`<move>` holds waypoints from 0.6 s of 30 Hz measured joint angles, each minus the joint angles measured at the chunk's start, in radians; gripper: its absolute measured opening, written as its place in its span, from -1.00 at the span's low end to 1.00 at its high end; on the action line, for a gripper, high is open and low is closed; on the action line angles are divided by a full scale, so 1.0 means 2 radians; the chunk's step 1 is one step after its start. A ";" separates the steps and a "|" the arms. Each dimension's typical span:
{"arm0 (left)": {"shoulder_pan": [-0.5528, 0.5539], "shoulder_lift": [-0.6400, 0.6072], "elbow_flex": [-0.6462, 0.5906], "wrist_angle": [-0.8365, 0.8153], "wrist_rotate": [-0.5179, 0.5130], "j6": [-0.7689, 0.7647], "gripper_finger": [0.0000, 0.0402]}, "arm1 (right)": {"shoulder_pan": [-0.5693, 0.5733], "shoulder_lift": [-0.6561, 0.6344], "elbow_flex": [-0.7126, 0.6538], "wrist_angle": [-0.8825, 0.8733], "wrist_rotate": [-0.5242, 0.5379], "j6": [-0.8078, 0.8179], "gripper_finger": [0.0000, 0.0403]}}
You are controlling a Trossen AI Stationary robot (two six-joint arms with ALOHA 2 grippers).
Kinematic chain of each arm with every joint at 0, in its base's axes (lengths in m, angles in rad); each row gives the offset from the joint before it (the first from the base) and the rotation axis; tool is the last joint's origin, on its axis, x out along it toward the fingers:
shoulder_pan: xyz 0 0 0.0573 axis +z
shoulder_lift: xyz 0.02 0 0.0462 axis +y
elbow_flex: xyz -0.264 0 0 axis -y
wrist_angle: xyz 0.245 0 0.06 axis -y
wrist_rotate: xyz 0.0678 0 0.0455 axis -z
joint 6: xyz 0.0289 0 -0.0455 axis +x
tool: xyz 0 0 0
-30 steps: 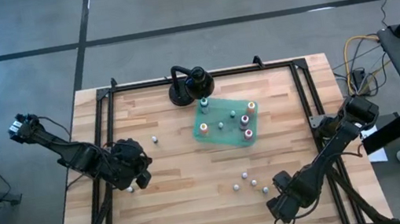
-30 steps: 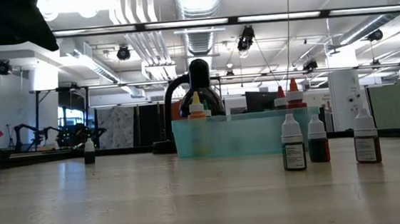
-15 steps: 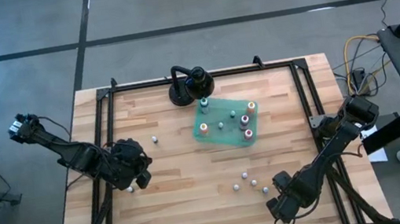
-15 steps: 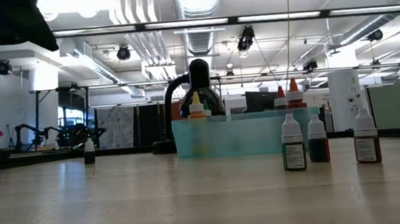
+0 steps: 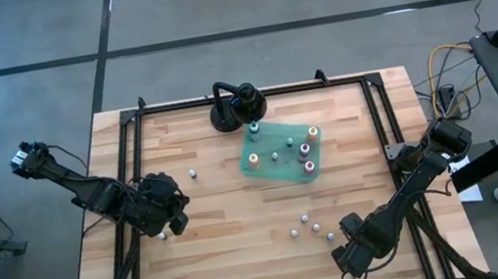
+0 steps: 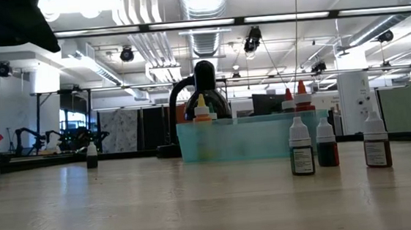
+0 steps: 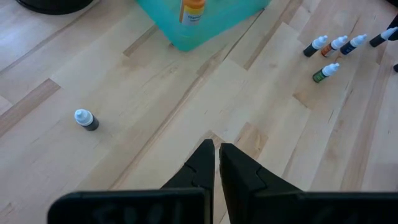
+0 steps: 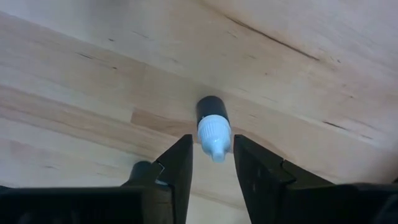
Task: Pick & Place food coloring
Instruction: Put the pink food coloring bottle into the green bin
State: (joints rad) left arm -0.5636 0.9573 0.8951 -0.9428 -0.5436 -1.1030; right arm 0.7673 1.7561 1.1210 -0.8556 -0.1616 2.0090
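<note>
The teal tray (image 5: 283, 167) sits near the far middle of the desk (image 5: 234, 241), and everything else is easiest to place off it. Inside it stand a handful of little food coloring bottles (image 5: 306, 149) with orange, yellow, red and green caps, all upright. In the low view the orange-capped one (image 6: 202, 114) pokes above the tray's wall on one side and two red tips (image 6: 296, 97) on the other. Just beyond the tray's far-left corner is the black round-based stand (image 5: 226, 116).

The desk is light butcher-block wood in a black frame, on a grey concrete floor. Behind it the low view shows a big open workshop with ceiling ducts and strip lights.

Loose bottles: a small cluster (image 5: 305, 224) stands on the near side of the tray, between it and the right arm, caps up. One lone bottle (image 5: 193, 175) stands to the tray's left, and another (image 5: 163, 236) sits right by the left arm.

The left end effector (image 7: 216, 152) hovers over bare wood left of the tray, fingers pressed together, holding nothing. The right end effector (image 8: 211, 155) is down near the desk's front edge, on the near side of the tray, with fingers apart on either side of a bottle with a dark body and white cap (image 8: 211, 127). That bottle's long axis runs along the fingers, cap towards the wrist. Can't tell if the pads actually touch it.
</note>
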 joint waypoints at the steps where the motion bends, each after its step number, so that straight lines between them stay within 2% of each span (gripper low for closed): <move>1: 0.000 0.000 0.000 0.000 0.000 0.000 -1.00 | 0.000 0.000 0.000 0.000 0.000 0.000 -0.45; 18: 0.000 0.000 0.000 0.000 0.000 0.000 -1.00 | 0.000 -0.001 -0.002 0.000 0.001 -0.015 -0.74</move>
State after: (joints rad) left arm -0.5636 0.9573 0.8951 -0.9426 -0.5437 -1.1030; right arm 0.7670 1.7542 1.1172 -0.8562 -0.1604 1.9797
